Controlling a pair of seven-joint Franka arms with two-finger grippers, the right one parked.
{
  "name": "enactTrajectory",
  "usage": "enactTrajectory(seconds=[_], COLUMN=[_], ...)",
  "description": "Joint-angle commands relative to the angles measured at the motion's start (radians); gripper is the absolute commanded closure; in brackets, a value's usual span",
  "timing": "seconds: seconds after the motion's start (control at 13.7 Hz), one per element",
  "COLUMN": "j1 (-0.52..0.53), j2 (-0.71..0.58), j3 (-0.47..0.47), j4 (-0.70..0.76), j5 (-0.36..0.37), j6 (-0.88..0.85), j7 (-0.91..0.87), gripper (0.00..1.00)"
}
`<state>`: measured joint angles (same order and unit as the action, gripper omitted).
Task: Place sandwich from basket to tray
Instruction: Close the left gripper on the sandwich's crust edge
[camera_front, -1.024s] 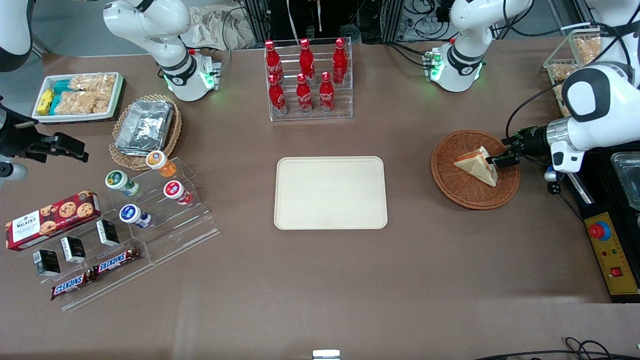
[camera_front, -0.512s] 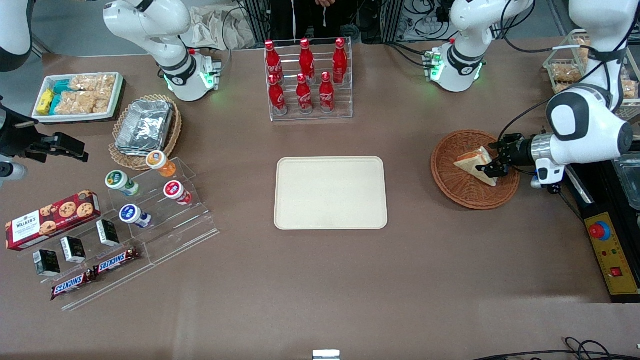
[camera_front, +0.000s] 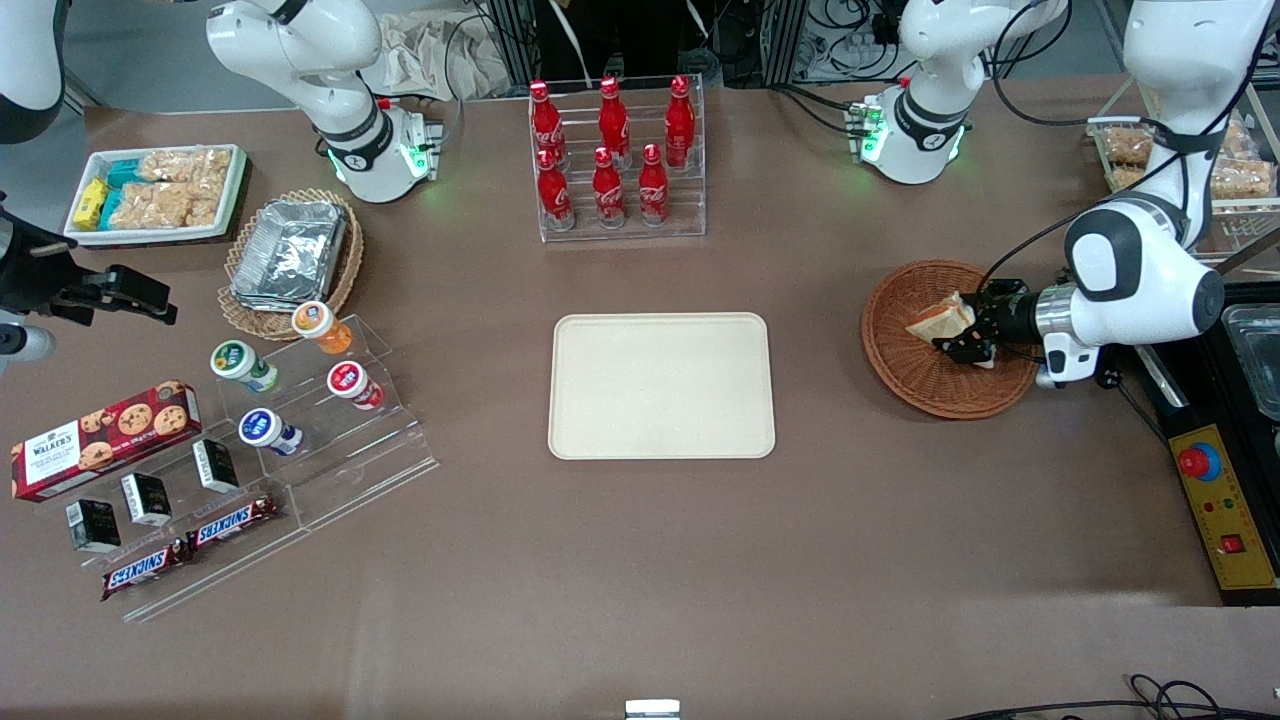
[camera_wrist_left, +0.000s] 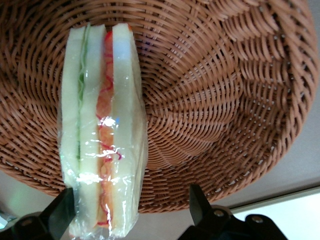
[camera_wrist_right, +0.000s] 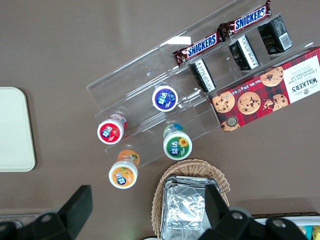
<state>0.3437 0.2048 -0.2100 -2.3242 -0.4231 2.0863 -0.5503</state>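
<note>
Where it hung off — jaws now astride sandwich.

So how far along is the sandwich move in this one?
Early stage. Done: the gripper has reached the basket. In hand: it is open, with its fingers straddling the wrapped sandwich, which lies in the basket, not gripped. Left: closing on it, lifting, carrying it toward the parked arm's end and setting it on the tray, which has nothing on it.
</note>
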Motion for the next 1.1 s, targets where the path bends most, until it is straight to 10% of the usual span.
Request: enactTrajectory(seconds=[0.0,1.02], j1=[0.001,0.006], j2=[0.024,-0.018], j3=[0.003,0.066], j4=[0.003,0.031], j5=[0.004,0.096], j6=[0.024,-0.115], j7=[-0.007,-0.016], gripper=[0.0,0.0])
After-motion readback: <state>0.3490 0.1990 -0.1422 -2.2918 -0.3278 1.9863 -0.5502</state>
